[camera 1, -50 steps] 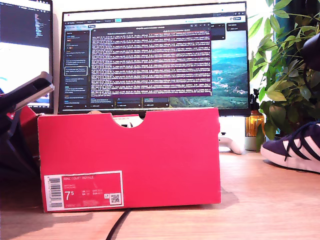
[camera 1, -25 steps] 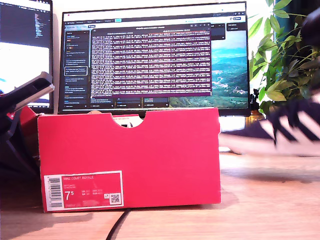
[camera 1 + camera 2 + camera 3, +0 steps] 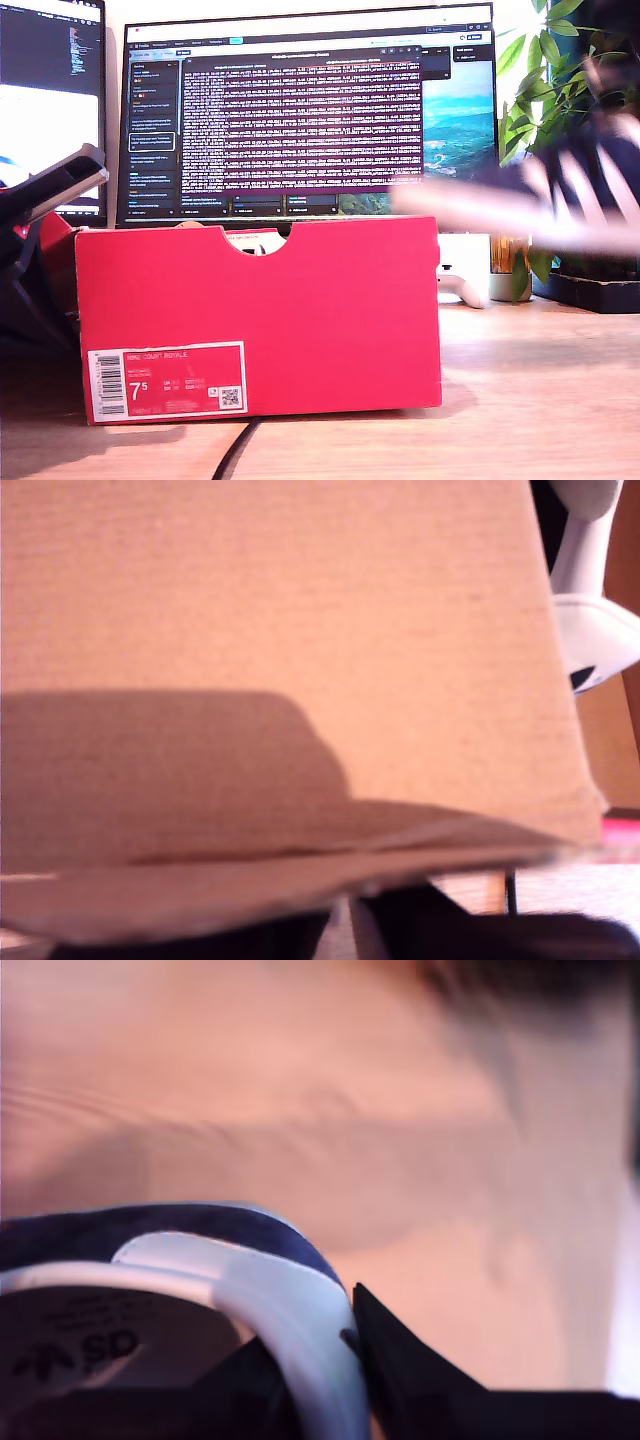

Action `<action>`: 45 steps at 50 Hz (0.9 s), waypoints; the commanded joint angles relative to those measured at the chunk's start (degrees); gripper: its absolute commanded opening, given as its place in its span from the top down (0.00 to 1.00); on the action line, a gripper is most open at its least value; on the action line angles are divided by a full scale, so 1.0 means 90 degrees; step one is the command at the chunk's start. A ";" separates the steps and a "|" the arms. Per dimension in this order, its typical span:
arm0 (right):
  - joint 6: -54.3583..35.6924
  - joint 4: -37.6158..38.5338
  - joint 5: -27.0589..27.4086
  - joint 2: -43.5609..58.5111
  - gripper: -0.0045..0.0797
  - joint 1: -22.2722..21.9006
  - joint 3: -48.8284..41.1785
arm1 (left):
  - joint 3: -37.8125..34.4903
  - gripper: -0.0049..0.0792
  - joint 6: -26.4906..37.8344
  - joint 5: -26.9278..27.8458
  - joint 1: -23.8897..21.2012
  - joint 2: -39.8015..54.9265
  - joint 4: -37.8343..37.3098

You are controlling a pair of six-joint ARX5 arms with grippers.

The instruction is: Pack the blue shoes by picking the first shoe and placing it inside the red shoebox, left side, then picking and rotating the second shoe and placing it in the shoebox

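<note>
Hidden or unclear: we see the blue shoe (image 3: 540, 195) only as a motion-blurred streak in the exterior view; its toe and heel ends cannot be told apart.
Shoebox (image 3: 258, 318): red, standing on the wooden desk (image 3: 540, 400); its inside is hidden from us, so its contents cannot be told.
Shoe position: in the air, above the desk, at the exterior view's right, near the box's top corner.
Shoe axis: roughly level, running across the exterior view.
My second gripper (image 3: 345, 1345): clamped on the shoe's white heel rim (image 3: 270, 1300).
My first gripper: only brown cardboard (image 3: 280, 680) fills its view; we cannot tell its state.
</note>
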 commanded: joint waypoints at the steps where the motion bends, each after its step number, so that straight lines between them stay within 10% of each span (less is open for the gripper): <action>1: -0.0493 0.0211 -0.0469 -0.0070 0.96 0.0231 0.0155 | 0.0061 0.96 0.0044 -0.0019 -0.0015 0.0027 0.0005; 45: -0.3640 0.4738 -0.0359 0.0209 0.96 0.2688 0.0257 | 0.0061 0.96 0.0041 -0.0019 -0.0015 0.0027 0.0005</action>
